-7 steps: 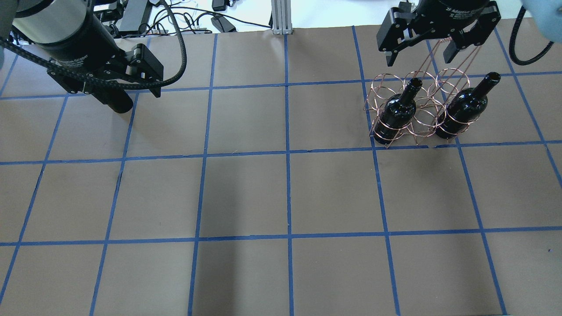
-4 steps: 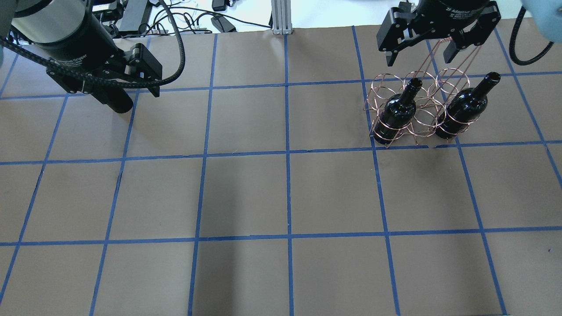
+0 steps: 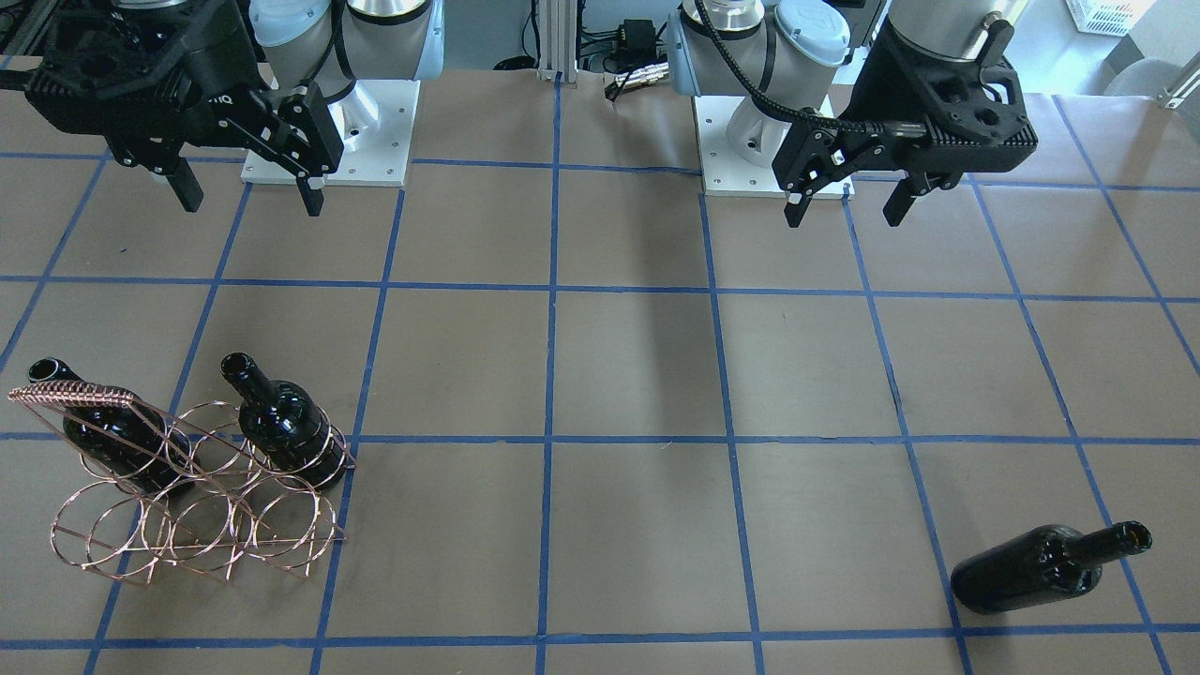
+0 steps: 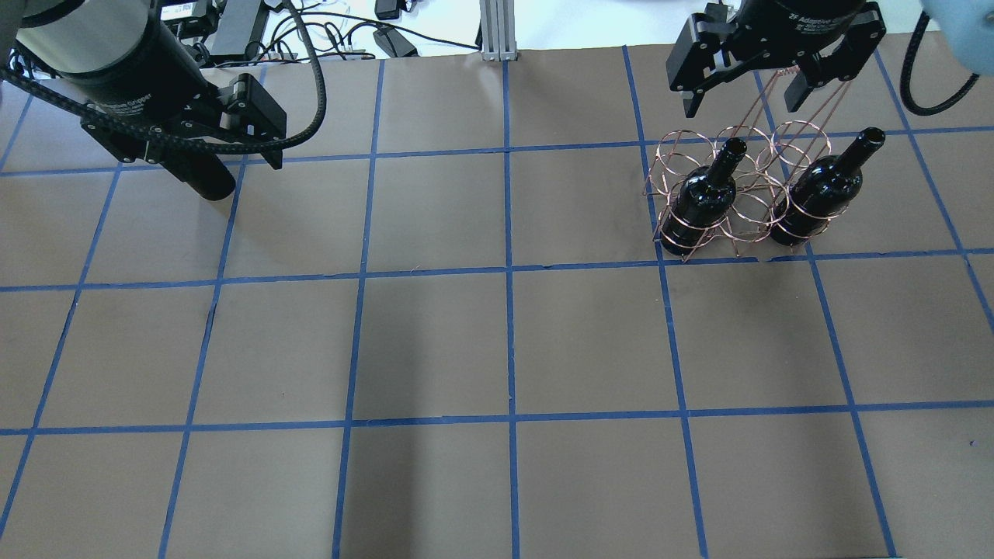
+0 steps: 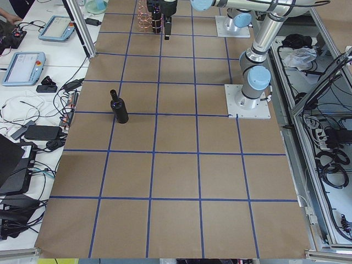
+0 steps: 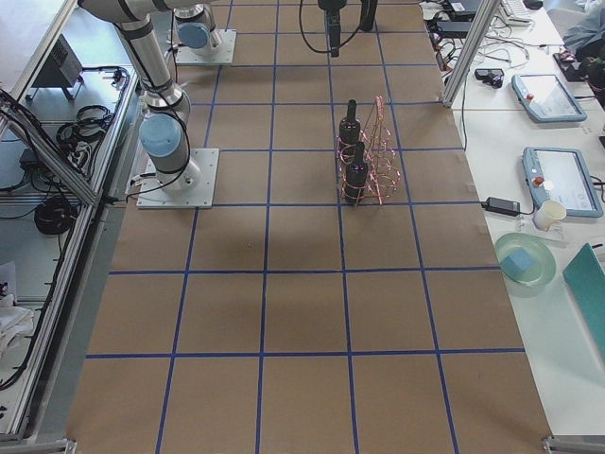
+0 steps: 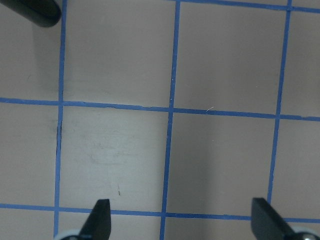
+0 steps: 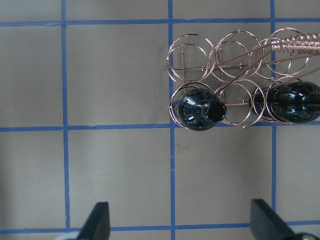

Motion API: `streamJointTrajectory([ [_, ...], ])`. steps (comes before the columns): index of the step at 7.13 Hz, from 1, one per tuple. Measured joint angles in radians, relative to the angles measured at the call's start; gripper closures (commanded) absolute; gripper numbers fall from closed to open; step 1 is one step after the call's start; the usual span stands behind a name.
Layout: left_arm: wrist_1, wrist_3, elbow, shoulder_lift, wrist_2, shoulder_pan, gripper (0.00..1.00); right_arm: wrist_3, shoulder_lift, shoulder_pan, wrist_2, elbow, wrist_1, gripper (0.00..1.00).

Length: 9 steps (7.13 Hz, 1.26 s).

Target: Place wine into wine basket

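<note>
The rose-copper wine basket (image 3: 187,525) stands at the table's right side; it also shows in the overhead view (image 4: 686,133) and right wrist view (image 8: 189,35). Two black wine bottles (image 4: 703,198) (image 4: 823,190) stand upright in the end rings of one row, with the ring between them empty. A third wine bottle (image 3: 1041,567) stands alone on the left side (image 5: 118,107); only its base (image 4: 208,182) shows under my left arm. My left gripper (image 3: 839,211) is open and empty, high above the table. My right gripper (image 3: 251,204) is open and empty, above and short of the basket.
The table (image 4: 505,341) is brown paper with a blue tape grid. Cables and boxes (image 4: 373,35) lie past its far edge. The arm bases (image 3: 328,131) sit at the robot's edge. Tablets and cables (image 5: 33,60) are on a side bench.
My left gripper has drifted very slightly. The right gripper, the basket and the bottles have not moved.
</note>
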State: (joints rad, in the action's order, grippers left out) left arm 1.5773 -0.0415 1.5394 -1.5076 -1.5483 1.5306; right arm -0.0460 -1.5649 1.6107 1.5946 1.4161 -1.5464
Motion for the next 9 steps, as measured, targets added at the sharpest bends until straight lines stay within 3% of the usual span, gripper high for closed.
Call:
streamJointTrajectory([
  [7,-0.001,0.008,-0.008,-0.005,-0.005,-0.029,0.0,0.0,0.0,0.0,0.001,0.001,0.001,0.0],
  [9,-0.002,0.124,-0.02,-0.021,0.008,-0.178,0.0,0.0,0.0,0.0,0.0,0.001,0.0,0.0],
])
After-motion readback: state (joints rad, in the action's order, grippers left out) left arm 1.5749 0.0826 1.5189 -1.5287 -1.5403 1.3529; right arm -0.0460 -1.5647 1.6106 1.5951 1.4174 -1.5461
